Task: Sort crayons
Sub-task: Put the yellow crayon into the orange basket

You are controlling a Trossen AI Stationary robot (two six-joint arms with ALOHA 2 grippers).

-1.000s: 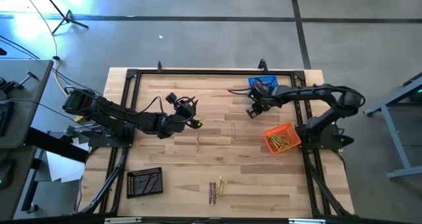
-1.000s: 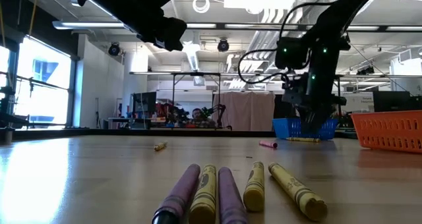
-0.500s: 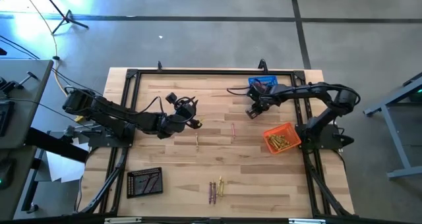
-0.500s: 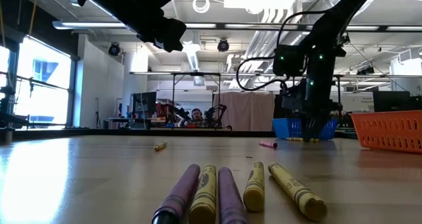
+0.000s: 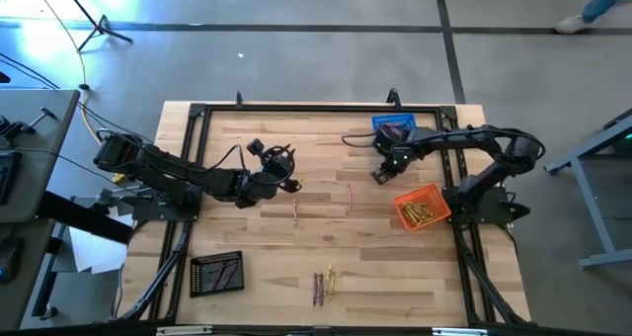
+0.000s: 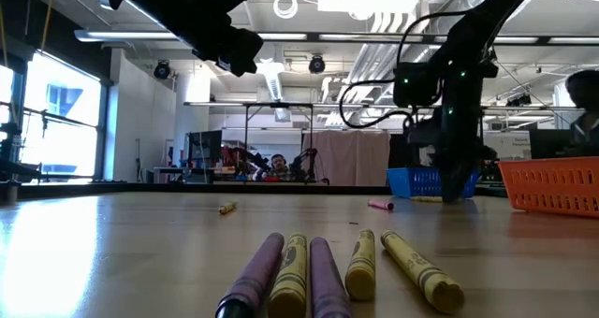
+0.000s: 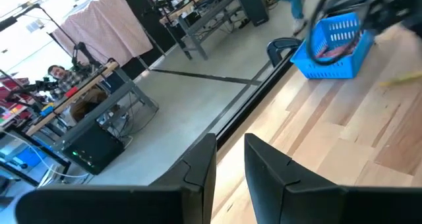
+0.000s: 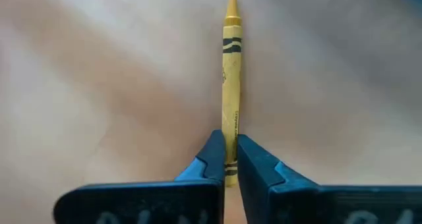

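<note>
Right wrist view: right end effector (image 8: 231, 159) pinches a yellow crayon (image 8: 230, 79) near its flat end.

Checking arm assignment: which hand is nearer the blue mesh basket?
Right. The right hand sits just in front of the blue mesh basket; the left hand hovers mid-table, far off.

The whole surface (image 5: 257, 227) is seen from straight above. It is seen again from low down, looking across. Each wrist view is taken close past its fingers (image 8: 227, 159).

left tool (image 7: 229, 159) slightly parted, blue basket (image 7: 336, 45), table (image 7: 343, 145)
</note>
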